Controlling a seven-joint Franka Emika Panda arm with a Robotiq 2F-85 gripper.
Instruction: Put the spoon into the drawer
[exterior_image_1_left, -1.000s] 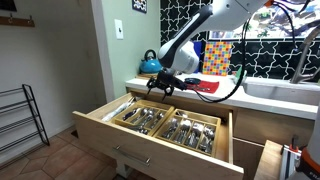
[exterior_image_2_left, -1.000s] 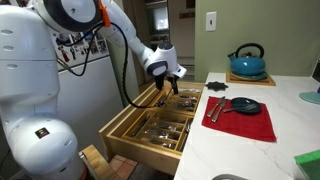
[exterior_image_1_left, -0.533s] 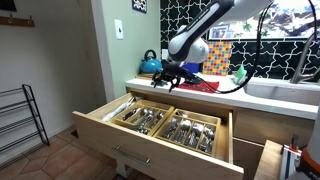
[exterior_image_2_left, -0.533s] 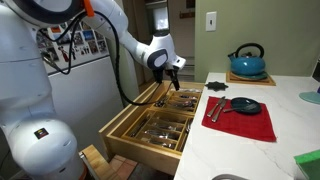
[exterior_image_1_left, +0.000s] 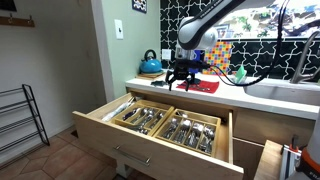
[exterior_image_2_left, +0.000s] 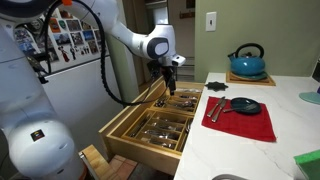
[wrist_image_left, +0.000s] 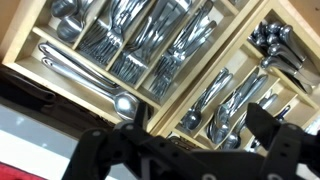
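Observation:
The light-wood drawer (exterior_image_1_left: 118, 137) stands pulled open below the counter, also seen in an exterior view (exterior_image_2_left: 128, 143). Its wooden compartments hold several forks, knives and spoons. In the wrist view two long utensils lie side by side in a narrow compartment of the drawer (wrist_image_left: 40, 37), and more spoons fill the compartments at the right. My gripper (exterior_image_1_left: 183, 77) hangs open and empty well above the drawer's back part, near the counter edge (exterior_image_2_left: 170, 87). Both dark fingers show spread apart in the wrist view (wrist_image_left: 195, 135), with nothing between them.
A red mat (exterior_image_2_left: 243, 122) with a black pan lies on the white counter, with a blue kettle (exterior_image_2_left: 246, 62) behind it. The kettle also shows by the wall (exterior_image_1_left: 151, 64). A sink (exterior_image_1_left: 285, 92) sits further along. A wire rack (exterior_image_1_left: 20, 120) stands on the floor.
My gripper has risen from just above the drawer's compartments and moved back toward the counter. It stays open and empty. The drawer has not moved.

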